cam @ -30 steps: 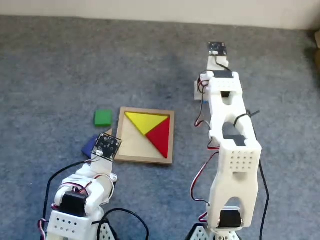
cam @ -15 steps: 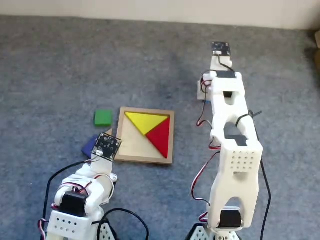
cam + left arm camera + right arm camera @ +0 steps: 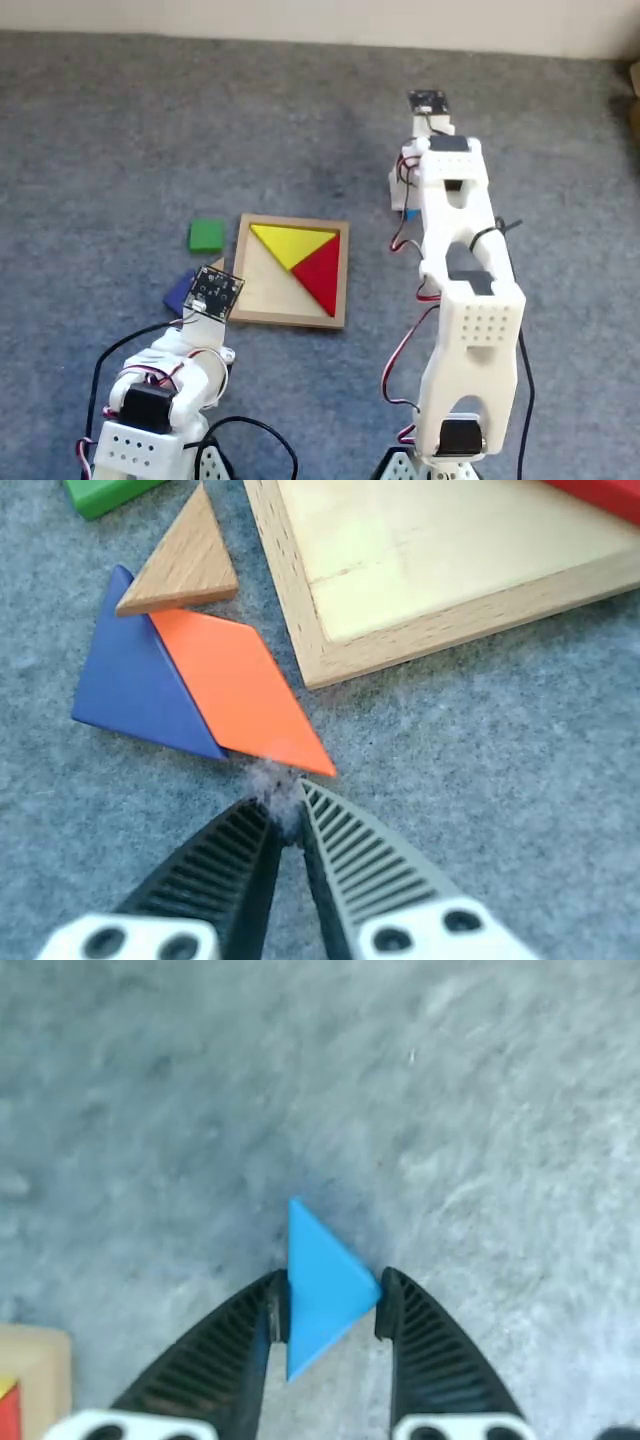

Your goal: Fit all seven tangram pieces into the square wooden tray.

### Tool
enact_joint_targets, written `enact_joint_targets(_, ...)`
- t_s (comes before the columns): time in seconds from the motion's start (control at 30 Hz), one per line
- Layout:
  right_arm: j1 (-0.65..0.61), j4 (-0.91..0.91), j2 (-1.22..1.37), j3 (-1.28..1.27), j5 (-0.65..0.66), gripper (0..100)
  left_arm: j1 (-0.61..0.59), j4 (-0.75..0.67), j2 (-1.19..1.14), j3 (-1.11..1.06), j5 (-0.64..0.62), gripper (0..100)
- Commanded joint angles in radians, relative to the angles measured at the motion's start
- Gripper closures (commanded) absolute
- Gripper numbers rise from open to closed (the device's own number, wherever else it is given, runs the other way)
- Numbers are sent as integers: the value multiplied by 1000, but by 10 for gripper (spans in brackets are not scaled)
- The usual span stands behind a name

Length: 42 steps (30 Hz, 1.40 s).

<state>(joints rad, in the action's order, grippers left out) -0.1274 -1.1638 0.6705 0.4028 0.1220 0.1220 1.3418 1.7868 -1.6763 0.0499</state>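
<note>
Right fingers (image 3: 255, 1330) are pinching the light blue triangle (image 3: 322, 1295), one finger on each side, its sharp corner pointing out past the tips. I can't tell whether it rests on the grey felt worktop (image 3: 480, 1110) or hangs just off it. I judge the piece light, stiff and smooth. Because the gripped edges slant, it could squirt forward, so I'd hold it near its widest part with a modest squeeze.

Well apart from these fingers, over toward the other arm, lies the tray (image 3: 342, 270). It holds the yellow triangle (image 3: 290, 243) and red triangle (image 3: 322, 272), touching along one edge.

Left fingers (image 3: 240, 850) are pressed almost together and grip nothing. Just ahead of their tips is a corner of the orange parallelogram (image 3: 235, 695), which touches the dark blue triangle (image 3: 130, 685). Beyond those sits the wooden triangle (image 3: 185, 565), and farther out the green square (image 3: 206, 236). These thin pieces lie flat on felt, so I'd clamp each across opposite edges rather than try to get under it.
</note>
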Motion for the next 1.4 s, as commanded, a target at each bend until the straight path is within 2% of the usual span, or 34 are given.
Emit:
enact_joint_targets(0.0, -42, -61, -111, 28, 20, 914, -5, 6, 36, -21, -5, 988)
enact_joint_targets(0.37, -170, -275, -228, 28, 150, 914, -5, 6, 36, -21, -5, 988)
enact_joint_targets(0.63, -272, -449, -348, 28, 153, 914, -5, 6, 36, -21, -5, 988)
enact_joint_targets(0.93, -452, -568, -421, 21, 153, 914, -5, 6, 36, -21, -5, 988)
enact_joint_targets(1.17, -556, -506, -588, -189, 153, 914, -5, 6, 36, -21, -5, 988)
enact_joint_targets(1.37, -625, -285, -776, -526, 155, 914, -5, 6, 36, -21, -5, 988)
